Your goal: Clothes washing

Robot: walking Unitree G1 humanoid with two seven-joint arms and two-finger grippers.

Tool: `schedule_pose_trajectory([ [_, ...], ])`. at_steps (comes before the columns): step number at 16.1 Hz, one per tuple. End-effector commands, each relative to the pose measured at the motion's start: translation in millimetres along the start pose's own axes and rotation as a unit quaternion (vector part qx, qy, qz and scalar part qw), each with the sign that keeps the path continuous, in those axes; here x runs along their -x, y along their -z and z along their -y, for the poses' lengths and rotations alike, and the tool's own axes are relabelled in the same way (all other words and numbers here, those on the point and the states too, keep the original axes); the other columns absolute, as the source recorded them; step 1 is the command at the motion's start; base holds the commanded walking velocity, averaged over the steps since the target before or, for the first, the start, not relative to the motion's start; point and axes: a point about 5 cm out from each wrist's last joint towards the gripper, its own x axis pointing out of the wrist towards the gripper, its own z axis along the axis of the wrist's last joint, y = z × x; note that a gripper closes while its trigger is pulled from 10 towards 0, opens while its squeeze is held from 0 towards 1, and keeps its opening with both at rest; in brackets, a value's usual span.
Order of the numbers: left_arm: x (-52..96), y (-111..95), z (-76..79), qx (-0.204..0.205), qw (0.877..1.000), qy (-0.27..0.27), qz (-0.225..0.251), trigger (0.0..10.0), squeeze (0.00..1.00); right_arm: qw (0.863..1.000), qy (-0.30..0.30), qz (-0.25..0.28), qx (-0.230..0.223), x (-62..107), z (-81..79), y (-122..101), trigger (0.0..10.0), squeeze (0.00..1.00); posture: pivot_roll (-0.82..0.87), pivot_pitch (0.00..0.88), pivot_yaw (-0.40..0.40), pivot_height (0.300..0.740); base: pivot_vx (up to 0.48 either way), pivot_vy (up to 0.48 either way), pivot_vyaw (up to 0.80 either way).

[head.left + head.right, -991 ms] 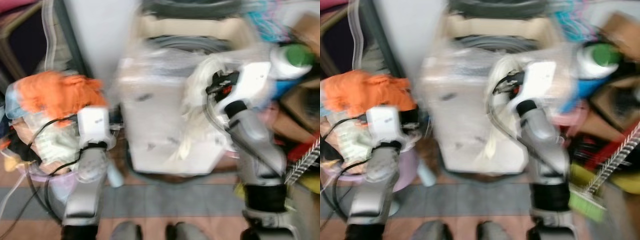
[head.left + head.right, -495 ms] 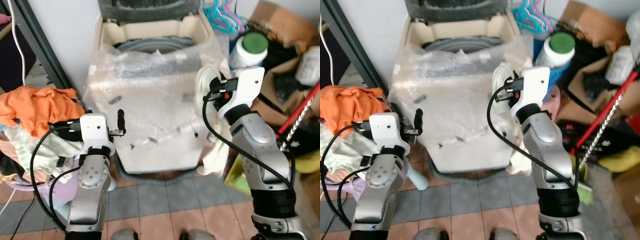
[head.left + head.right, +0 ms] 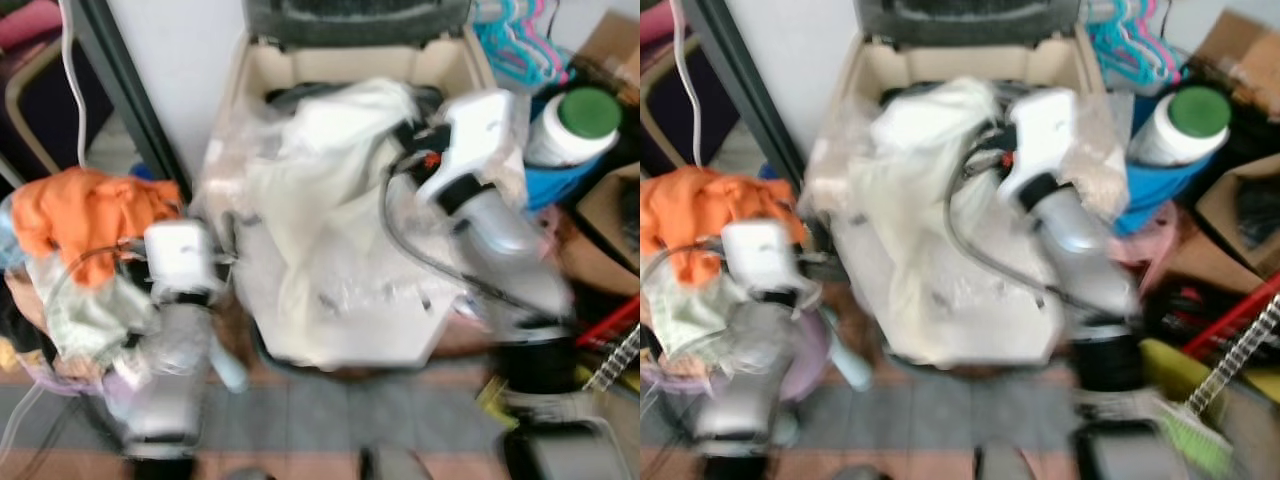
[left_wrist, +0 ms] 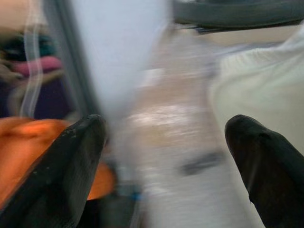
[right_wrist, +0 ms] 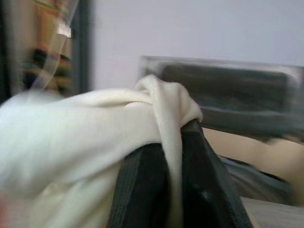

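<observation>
A cream top-loading washing machine (image 3: 300, 330), wrapped in bubble wrap, stands before me with its lid up. My right gripper (image 5: 171, 175) is shut on a cream-white garment (image 3: 320, 160) and holds it over the machine's open tub (image 3: 940, 95); the cloth drapes down the machine's front. In the right wrist view the fabric is pinched between the black fingers (image 5: 137, 190). My left gripper (image 4: 166, 156) is open and holds nothing, low at the machine's left side beside a basket piled with an orange garment (image 3: 85, 210) and other clothes.
A lilac laundry basket (image 3: 810, 350) sits on the left by a dark metal post (image 3: 130, 90). To the right are a white jug with a green cap (image 3: 585, 120), blue hangers (image 3: 520, 50), cardboard boxes (image 3: 1240, 200) and a silver-handled broom (image 3: 1230, 340). Tiled floor below.
The right arm has swung left and up, carrying the white garment from the machine's right side to over its open top. The left arm stays low. The view is blurred by motion.
</observation>
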Motion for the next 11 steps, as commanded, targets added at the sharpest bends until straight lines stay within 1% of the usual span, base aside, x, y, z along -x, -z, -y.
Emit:
schedule_pose_trajectory([
  [1,-0.3,-0.5,-10.2,-0.014,1.0,-0.017,0.004,10.0,0.0,0.999,-0.028,0.044,0.007,-15.8,-5.1,-22.1,10.0,0.0,-0.04,0.049,0.036,0.74,0.48,0.0,0.0],
  [3,-1.0,-0.3,-10.0,-0.014,1.0,-0.017,0.003,10.0,0.0,0.998,-0.038,0.052,0.015,-27.6,-0.5,-30.7,10.0,0.0,-0.04,0.046,0.035,0.74,0.48,0.0,0.0],
  [5,-2.8,0.4,-8.8,-0.013,1.0,-0.017,0.001,10.0,0.0,0.994,-0.084,0.059,0.043,-53.2,-0.5,-48.9,10.0,0.0,-0.05,0.044,0.042,0.74,0.418,0.0,0.0],
  [6,-4.1,0.3,-8.0,-0.012,1.0,-0.016,0.002,10.0,0.0,0.991,-0.098,0.068,0.058,-65.1,-1.3,-60.0,10.0,0.0,-0.05,0.046,0.041,0.74,0.382,0.0,0.0],
  [7,-5.6,-0.1,-7.4,-0.011,1.0,-0.017,0.002,10.0,0.0,0.989,-0.09,0.098,0.069,-79.2,2.1,-81.9,10.0,0.0,-0.05,0.046,0.041,0.74,0.289,0.0,0.0],
  [8,-6.0,-0.3,-7.4,-0.011,1.0,-0.019,0.003,10.0,0.0,0.987,-0.045,0.139,0.07,-88.7,13.3,-106.7,10.0,0.0,-0.05,0.046,0.041,0.74,0.0,0.0,0.0],
  [9,-6.4,-0.7,-7.1,-0.012,1.0,-0.021,0.004,10.0,0.0,0.983,-0.004,0.172,0.067,-92.3,23.5,-125.0,10.0,0.0,-0.04,0.043,0.038,0.74,0.0,0.0,0.0],
  [10,-5.6,-0.7,-7.3,-0.011,1.0,-0.026,0.003,10.0,0.0,0.971,0.066,0.217,0.08,-91.9,42.2,-149.9,10.0,0.0,-0.04,0.042,0.032,0.74,0.0,0.0,0.0],
  [11,-5.0,-0.5,-9.0,-0.011,0.999,-0.032,0.003,10.0,0.0,0.967,0.085,0.225,0.087,-91.0,47.9,-154.0,10.0,0.0,-0.04,0.042,0.026,0.74,0.0,0.0,0.0],
])
